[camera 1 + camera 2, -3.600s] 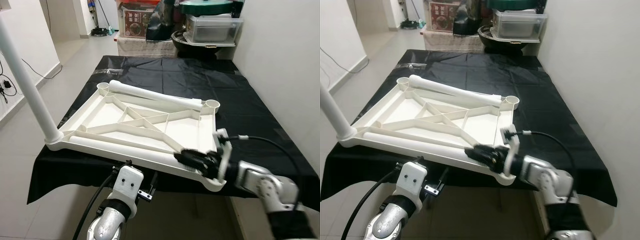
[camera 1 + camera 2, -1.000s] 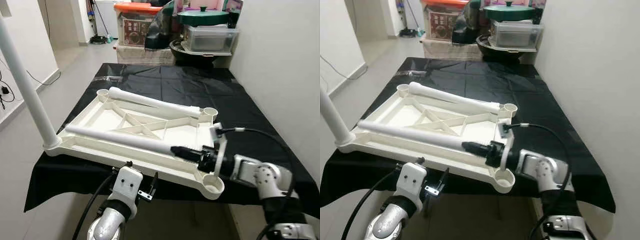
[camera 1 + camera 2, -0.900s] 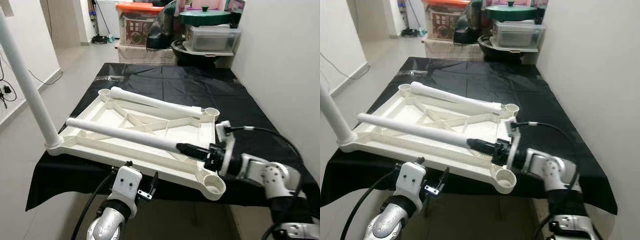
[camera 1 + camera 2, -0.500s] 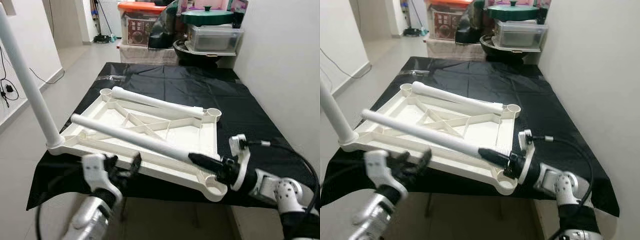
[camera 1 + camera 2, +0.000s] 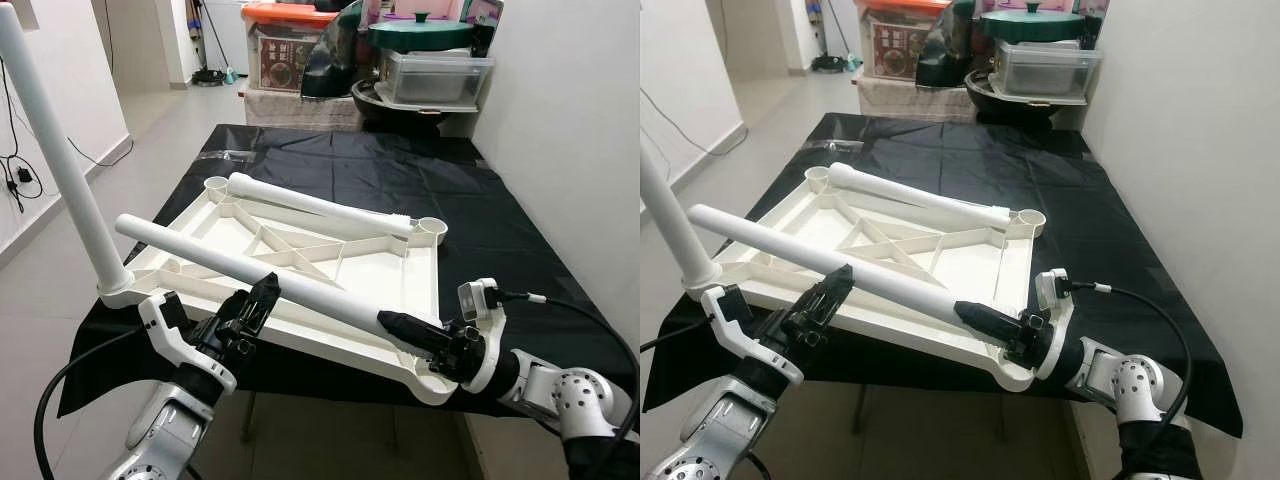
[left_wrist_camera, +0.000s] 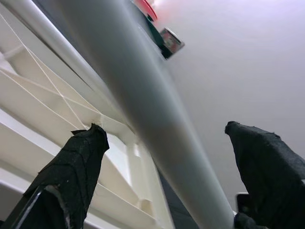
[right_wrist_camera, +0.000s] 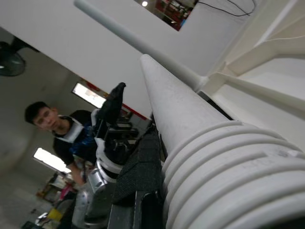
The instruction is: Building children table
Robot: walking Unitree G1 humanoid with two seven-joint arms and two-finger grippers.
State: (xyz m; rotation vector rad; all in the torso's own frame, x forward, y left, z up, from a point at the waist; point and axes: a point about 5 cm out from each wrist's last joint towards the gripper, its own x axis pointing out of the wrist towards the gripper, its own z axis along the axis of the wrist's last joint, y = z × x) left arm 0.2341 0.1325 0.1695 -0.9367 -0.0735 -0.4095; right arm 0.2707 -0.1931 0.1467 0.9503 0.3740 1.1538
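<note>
On the black-covered table (image 5: 500,215) lies the white tabletop (image 5: 375,265), underside up, ribs showing. One table leg (image 5: 52,160) stands upright in the near-left corner socket. A second leg (image 5: 320,205) lies across the far edge, between the two far sockets.

Near-right corner: right gripper (image 5: 408,330) clenched around the ribbed end of a third, loose leg (image 5: 250,271). That leg is held clear of the tabletop, slanting up and away to the left, its free end high over the left side.

Near-left: left gripper (image 5: 252,305) raised just under the loose leg's middle, fingers (image 6: 76,167) spread apart with the leg passing between them, not touching it in the wrist view.

Far end: stacked storage boxes (image 5: 432,72) and a green lid (image 5: 420,32). A person (image 7: 66,136) appears in the right wrist view.
</note>
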